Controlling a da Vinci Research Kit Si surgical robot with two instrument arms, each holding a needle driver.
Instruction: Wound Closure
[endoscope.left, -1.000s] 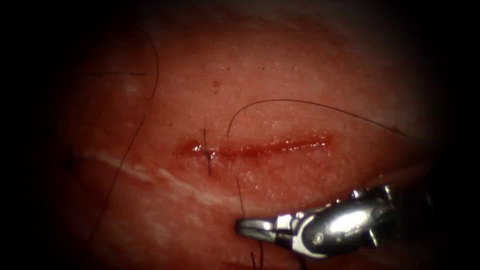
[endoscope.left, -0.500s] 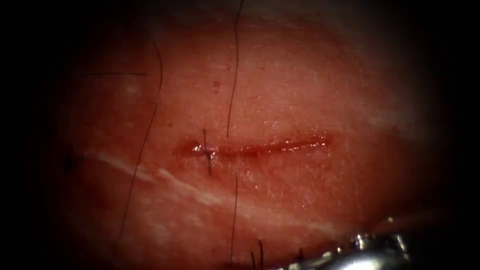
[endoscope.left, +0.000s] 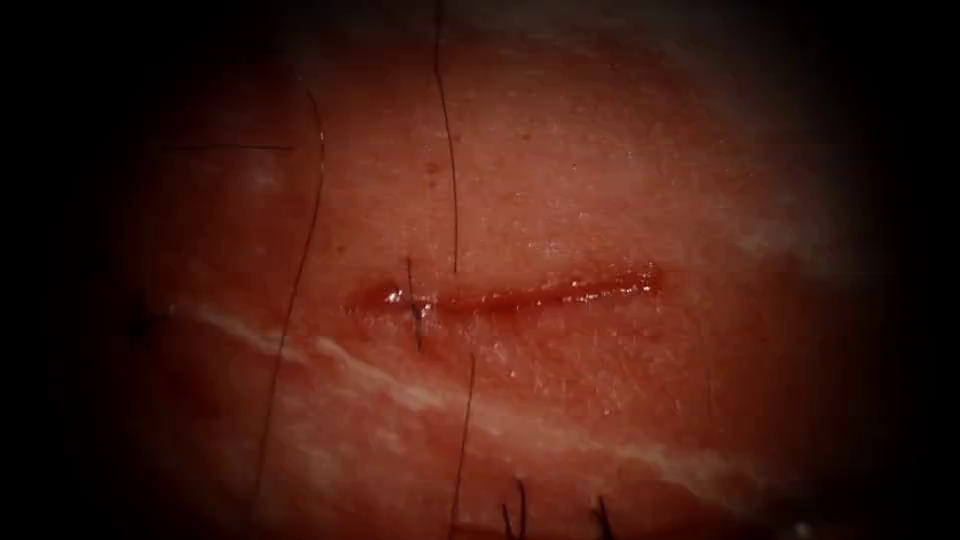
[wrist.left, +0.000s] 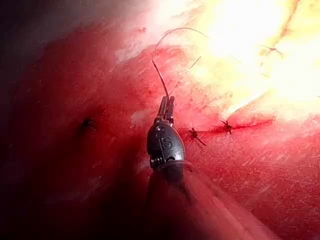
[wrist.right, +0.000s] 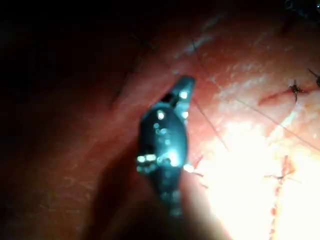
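The tissue (endoscope.left: 600, 200) carries a horizontal cut (endoscope.left: 540, 295) wet with red fluid, and one stitch (endoscope.left: 414, 306) crosses its left end. Thread (endoscope.left: 450, 150) drops straight from the upper edge into the tissue just above the cut. It comes out below the cut (endoscope.left: 465, 430) and runs on to the lower edge. In the left wrist view my left tool (wrist.left: 166, 103) has its jaws shut on a thin curved strand of thread (wrist.left: 159, 50). In the right wrist view my right tool (wrist.right: 183, 86) hovers over the tissue with jaws together. I cannot pick out the needle.
Another long strand of thread (endoscope.left: 298, 270) lies across the tissue left of the cut. Short cut ends of thread (endoscope.left: 520, 510) stick up near the lower edge. A pale streak (endoscope.left: 380, 375) runs diagonally below the cut. An older tied stitch (wrist.right: 295, 90) sits beyond the right tool.
The right tool has slid down and right, out of the endoscope view. The thread above the cut went from an arc sweeping right to a straight line towards the upper edge.
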